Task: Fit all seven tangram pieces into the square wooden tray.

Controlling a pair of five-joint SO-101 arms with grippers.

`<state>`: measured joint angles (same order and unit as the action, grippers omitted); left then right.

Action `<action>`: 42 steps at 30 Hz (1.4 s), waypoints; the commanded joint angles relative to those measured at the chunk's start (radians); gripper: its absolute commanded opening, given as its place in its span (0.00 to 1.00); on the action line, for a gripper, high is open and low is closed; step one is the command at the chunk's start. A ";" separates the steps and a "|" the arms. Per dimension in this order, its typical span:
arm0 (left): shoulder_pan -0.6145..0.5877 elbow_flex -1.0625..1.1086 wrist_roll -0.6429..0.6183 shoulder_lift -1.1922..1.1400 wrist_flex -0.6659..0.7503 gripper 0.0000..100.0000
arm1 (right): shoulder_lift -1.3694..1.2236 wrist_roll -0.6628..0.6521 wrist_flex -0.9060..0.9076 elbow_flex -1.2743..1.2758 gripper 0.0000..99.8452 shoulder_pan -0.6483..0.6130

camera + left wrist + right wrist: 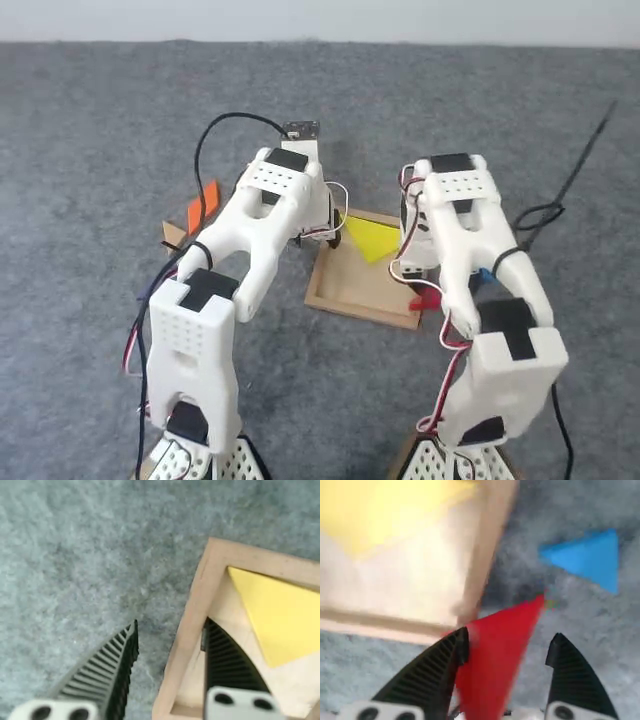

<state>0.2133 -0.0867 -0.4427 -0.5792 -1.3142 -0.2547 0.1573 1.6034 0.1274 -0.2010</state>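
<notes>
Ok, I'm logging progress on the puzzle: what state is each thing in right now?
tray: holds one piece, mostly unfilled.
yellow triangle: flat inside tray, in a corner.
red triangle: outside tray, by its wall, between right gripper's fingers.
blue triangle: outside tray, on carpet.
orange piece: outside tray, on carpet.
left gripper: open, straddling tray wall.
right gripper: open around red triangle.

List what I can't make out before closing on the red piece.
Right wrist view: a finger of the right gripper hides whether the red triangle touches the wooden tray.
High view: the right arm covers most of the blue triangle.
High view: the left arm's cable hides a thin strip of the orange piece.
</notes>
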 commanded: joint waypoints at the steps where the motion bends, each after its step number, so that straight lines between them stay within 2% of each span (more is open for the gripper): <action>1: -0.034 -0.015 -0.006 -0.011 -0.006 0.19 | 0.096 -0.026 0.067 -0.017 0.25 0.015; 11: -0.034 -0.015 0.002 -0.011 -0.015 0.19 | 0.085 -0.025 0.018 -0.023 0.25 0.054; 16: -0.028 -0.015 0.034 -0.009 -0.012 0.19 | 0.248 -0.098 0.091 0.008 0.25 0.097; 23: -0.026 -0.015 0.060 -0.006 -0.011 0.19 | 0.696 -0.261 0.001 0.400 0.25 0.101; 29: -0.035 0.018 0.064 0.032 0.028 0.21 | 0.794 -0.295 -0.193 0.710 0.25 0.099; 33: -0.032 0.133 0.094 0.123 0.112 0.22 | 0.828 -0.308 -0.226 0.730 0.25 0.214; 39: -0.025 0.401 0.100 0.382 0.315 0.22 | 0.974 -0.384 -0.237 0.726 0.25 0.516; 42: -0.023 0.427 0.187 0.482 0.322 0.22 | 1.018 -0.374 -0.239 0.727 0.18 0.631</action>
<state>0.1995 0.3337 -0.3383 -0.2463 -1.0242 0.6966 -0.2048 1.3809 0.8608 0.3222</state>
